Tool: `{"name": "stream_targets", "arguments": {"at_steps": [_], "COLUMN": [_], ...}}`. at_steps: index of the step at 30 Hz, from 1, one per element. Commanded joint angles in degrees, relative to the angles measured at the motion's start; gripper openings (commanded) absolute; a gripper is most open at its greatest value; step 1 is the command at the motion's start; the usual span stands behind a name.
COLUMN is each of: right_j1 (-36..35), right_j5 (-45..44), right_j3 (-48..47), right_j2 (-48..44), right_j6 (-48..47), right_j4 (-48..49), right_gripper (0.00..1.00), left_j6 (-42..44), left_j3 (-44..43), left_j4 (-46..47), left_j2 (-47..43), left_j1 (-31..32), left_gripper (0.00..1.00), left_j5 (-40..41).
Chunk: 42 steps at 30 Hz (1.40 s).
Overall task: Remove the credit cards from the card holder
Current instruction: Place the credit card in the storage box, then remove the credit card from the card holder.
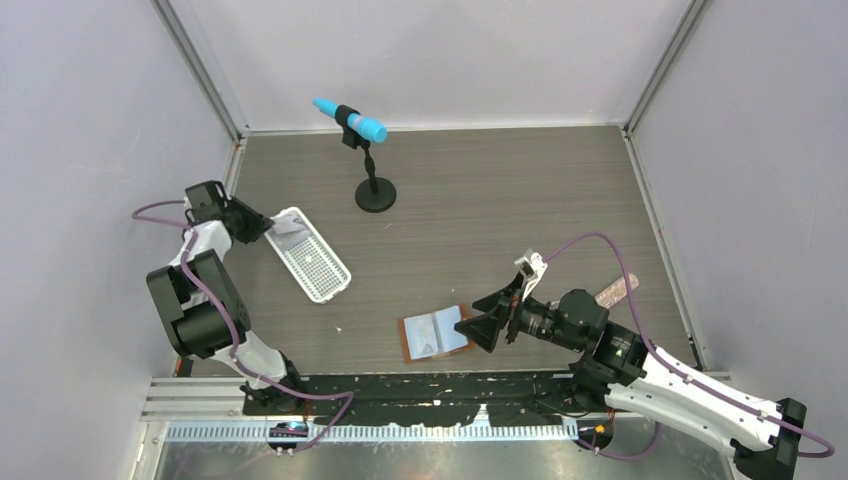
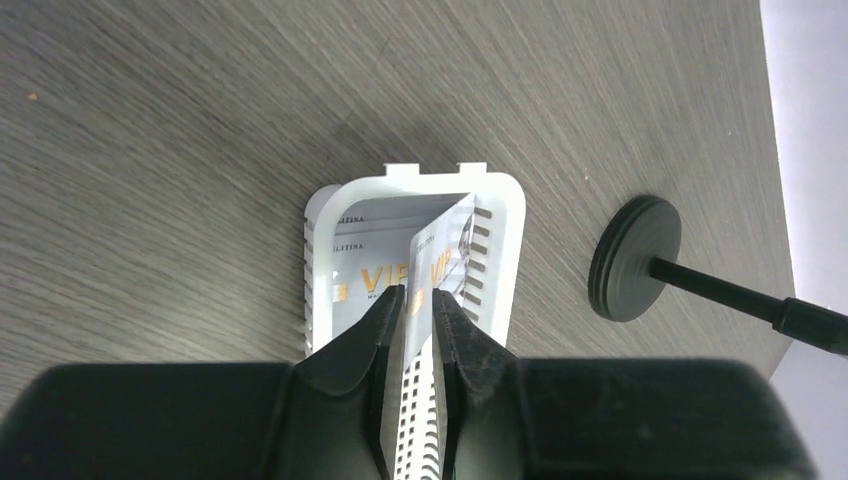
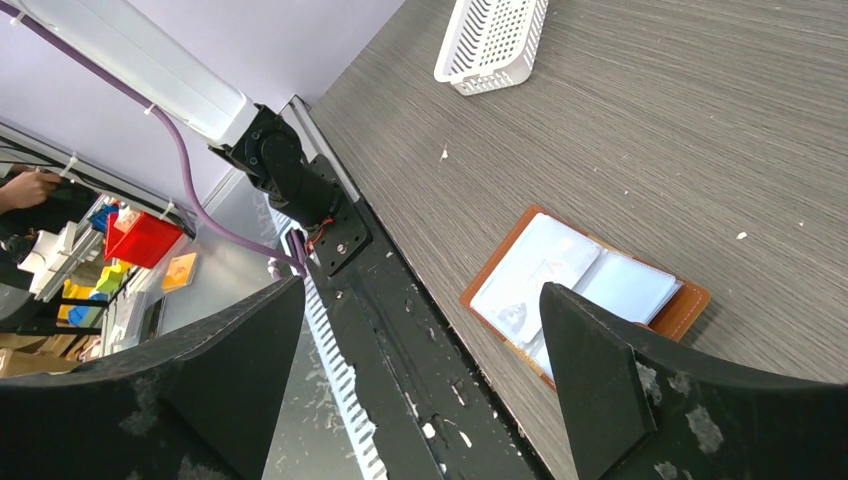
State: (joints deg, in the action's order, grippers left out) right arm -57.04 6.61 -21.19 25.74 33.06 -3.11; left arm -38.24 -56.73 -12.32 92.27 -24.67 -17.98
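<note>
- The left gripper (image 2: 420,300) hangs over one end of the white tray (image 2: 500,200), fingers pointing down into it.
- Its fingers (image 2: 385,335) stand only a narrow gap apart. One credit card (image 2: 432,262) stands on edge, tilted, between the tips.
- The wrist view does not show whether the pads press on that card or merely flank it.
- Under and beside the tilted card, more credit cards (image 2: 365,245) lie flat on the tray floor, overlapping. They are pale, with gold lettering and fine grey print.
- From above, the tray (image 1: 335,285) lies slantwise on the left of the table (image 1: 480,200), with the left gripper (image 1: 262,228) at its far end.
- The right gripper (image 1: 484,322) is spread wide and holds nothing.
- It hovers well above the table near the front edge, just to the right of the card holder (image 1: 435,333), its open jaws turned toward it.
- In the right wrist view the card holder (image 3: 590,300) lies open and flat on the table, showing between the right gripper's two dark fingers (image 3: 600,380).
- The tan leather is underneath and the pale blue pockets face up. Whether any card is left in the pockets cannot be told.
- Holder and tray are well apart.
- A black stand (image 1: 375,195) with a round base stands toward the back of the table, holding a blue tube (image 1: 350,120). Its base (image 2: 635,257) sits near the tray's end.
</note>
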Motion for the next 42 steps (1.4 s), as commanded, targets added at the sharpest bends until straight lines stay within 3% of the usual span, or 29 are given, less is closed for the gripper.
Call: {"name": "stream_targets", "arguments": {"at_steps": [1,17,28,33,36,42], "right_j1": [-0.1,-0.1,-0.1,-0.2,-0.2,-2.0], "right_j5": [-1.0,-6.2,-10.4,-7.9,-5.1,-6.1], "right_j3": [-1.5,-5.0,-6.7,-6.9,-6.8,-8.0], "right_j2": [-0.6,3.0,7.6,10.9,13.3,19.1], "right_j6": [-0.9,0.4,4.2,7.1,8.7,12.3], "right_j4": [1.5,-5.0,-9.3,-9.1,-7.6,-6.6], "right_gripper": [0.95,0.95,0.99,0.88,0.73,0.67], "left_j6": [1.9,2.4,3.5,5.0,6.8,11.8], "left_j3": [-3.0,-5.0,-7.2,-4.1,-2.5,1.0], "left_j4": [-0.8,-4.1,-16.2,-19.2,-22.3,-28.2], "left_j2": [0.4,-0.4,-9.9,-17.7,-21.6,-31.3], "left_j1": [-0.3,-0.4,1.5,4.7,7.4,14.9], "left_gripper": [0.20,0.26,0.29,0.30,0.31,0.34], "left_j5": [0.9,1.9,-3.1,-8.1,-10.7,-14.2]}}
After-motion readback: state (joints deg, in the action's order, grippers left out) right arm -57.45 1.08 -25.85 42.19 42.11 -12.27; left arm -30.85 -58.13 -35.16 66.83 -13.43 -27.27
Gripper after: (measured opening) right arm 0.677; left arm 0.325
